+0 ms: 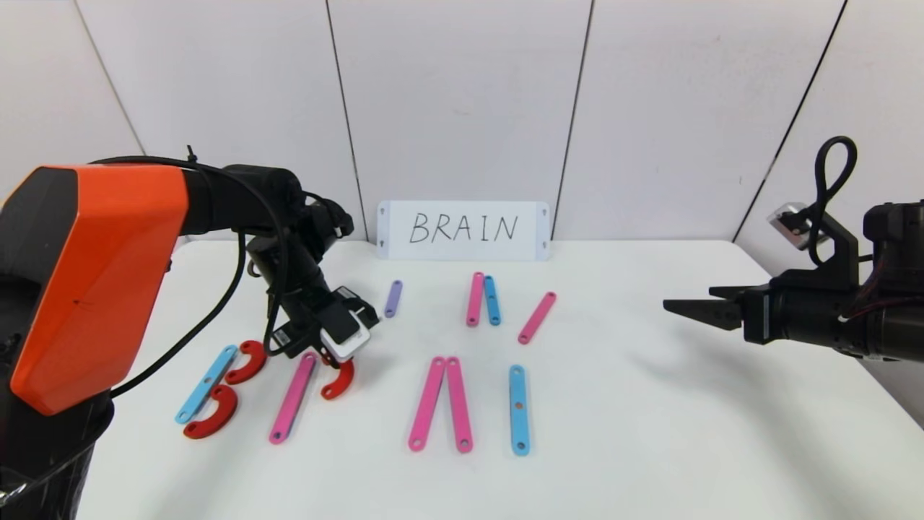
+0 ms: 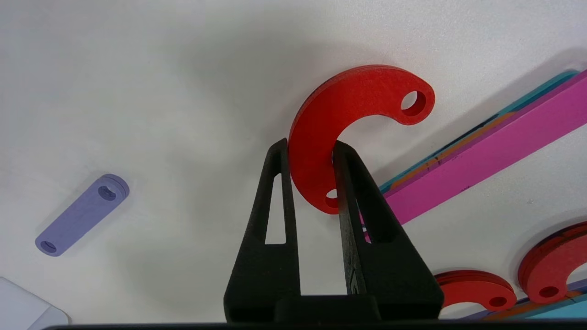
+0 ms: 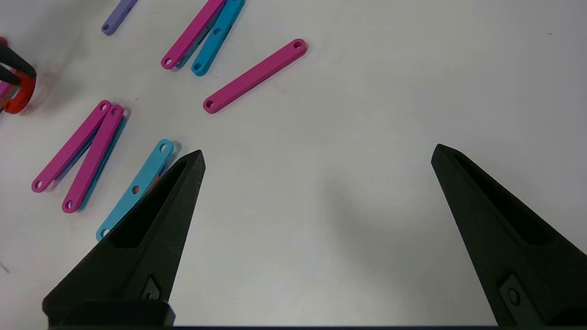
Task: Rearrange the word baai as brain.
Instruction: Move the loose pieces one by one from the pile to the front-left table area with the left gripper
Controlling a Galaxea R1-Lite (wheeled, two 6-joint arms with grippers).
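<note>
The unfinished word brain lies as flat pieces along the front of the white table (image 1: pixel 650 433). At the left are a blue bar (image 1: pixel 207 383) and two red curves (image 1: pixel 247 362). Then come a pink bar (image 1: pixel 293 397), two pink bars (image 1: pixel 440 403) joined at the top, and a blue bar (image 1: pixel 518 409). My left gripper (image 2: pixel 309 144) is shut on a third red curve (image 2: pixel 348 96), beside the upper end of the pink bar (image 2: pixel 495 146). My right gripper (image 3: pixel 316 153) hangs open over bare table at the right, with nothing between its fingers.
A white card (image 1: pixel 463 230) with BRAIN handwritten on it leans on the back wall. In front of it lie a short purple bar (image 1: pixel 393 298), a pink and blue pair (image 1: pixel 482 299) and a slanted pink bar (image 1: pixel 537 317).
</note>
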